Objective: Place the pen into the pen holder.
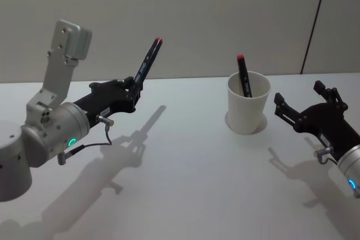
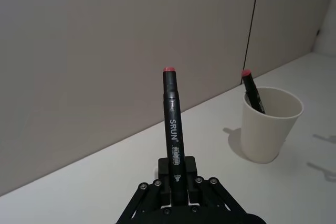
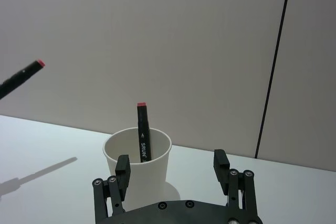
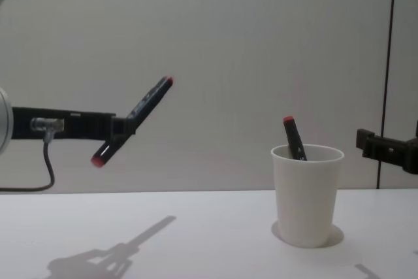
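Note:
A black pen (image 1: 147, 63) with red ends hangs tilted in the air over the left of the table, and my left gripper (image 1: 135, 85) is shut on its lower part. The left wrist view has the pen (image 2: 171, 124) rising from that gripper (image 2: 177, 174). From the chest it (image 4: 134, 119) slants well left of the pen holder (image 4: 307, 200). The pen holder (image 1: 247, 111), a white paper cup, stands upright right of centre with another black pen (image 1: 243, 74) leaning inside. My right gripper (image 1: 299, 95) is open just right of the cup, its fingers (image 3: 123, 163) apart and holding nothing.
The white table (image 1: 180, 184) is bare around the cup. A plain wall runs along its far edge, with a dark vertical seam (image 1: 315, 21) at the right.

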You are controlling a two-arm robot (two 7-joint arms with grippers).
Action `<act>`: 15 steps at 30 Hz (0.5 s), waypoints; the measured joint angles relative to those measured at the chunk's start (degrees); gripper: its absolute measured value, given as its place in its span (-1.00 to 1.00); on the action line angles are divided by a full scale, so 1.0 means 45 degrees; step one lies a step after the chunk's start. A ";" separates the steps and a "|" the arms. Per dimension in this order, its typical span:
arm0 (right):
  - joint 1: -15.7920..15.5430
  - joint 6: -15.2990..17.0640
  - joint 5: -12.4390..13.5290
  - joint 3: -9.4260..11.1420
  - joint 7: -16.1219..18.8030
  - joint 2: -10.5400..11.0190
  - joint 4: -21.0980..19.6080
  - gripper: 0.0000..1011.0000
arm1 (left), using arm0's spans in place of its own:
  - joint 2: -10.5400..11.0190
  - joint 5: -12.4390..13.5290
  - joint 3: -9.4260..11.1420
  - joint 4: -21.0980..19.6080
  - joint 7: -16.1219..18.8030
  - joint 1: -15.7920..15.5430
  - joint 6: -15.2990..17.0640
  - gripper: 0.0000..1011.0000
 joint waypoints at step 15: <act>0.0000 0.0000 0.0000 0.0000 0.0000 -0.0001 0.0000 0.98 | 0.0082 -0.0146 0.0135 0.0183 -0.2169 0.0306 -0.2804 -0.66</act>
